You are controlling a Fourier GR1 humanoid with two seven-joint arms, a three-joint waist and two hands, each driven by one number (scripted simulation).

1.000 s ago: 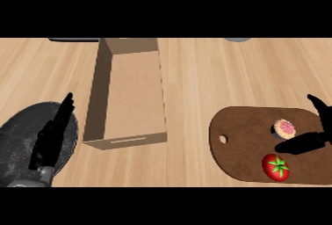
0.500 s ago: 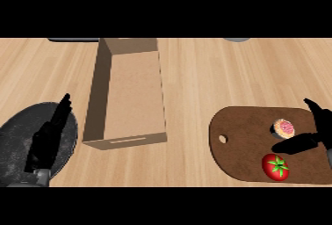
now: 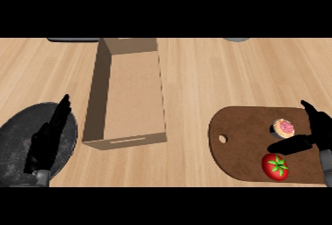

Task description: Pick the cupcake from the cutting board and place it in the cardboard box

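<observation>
A small cupcake with pink frosting stands on the dark brown cutting board at the lower right. My right hand is at the board's right side, fingers straight up past the cupcake and thumb stretched out just below it; it holds nothing. The open cardboard box lies left of centre, long and empty. My left hand rests open at the lower left, fingers pointing up.
A red tomato lies on the board below the cupcake, close under my right thumb. A dark round pan sits under my left hand. Dark objects and a grey one peek in at the counter's far edge.
My right hand has drawn closer to the cupcake, its thumb now nearer the tomato's top. The left hand has barely shifted.
</observation>
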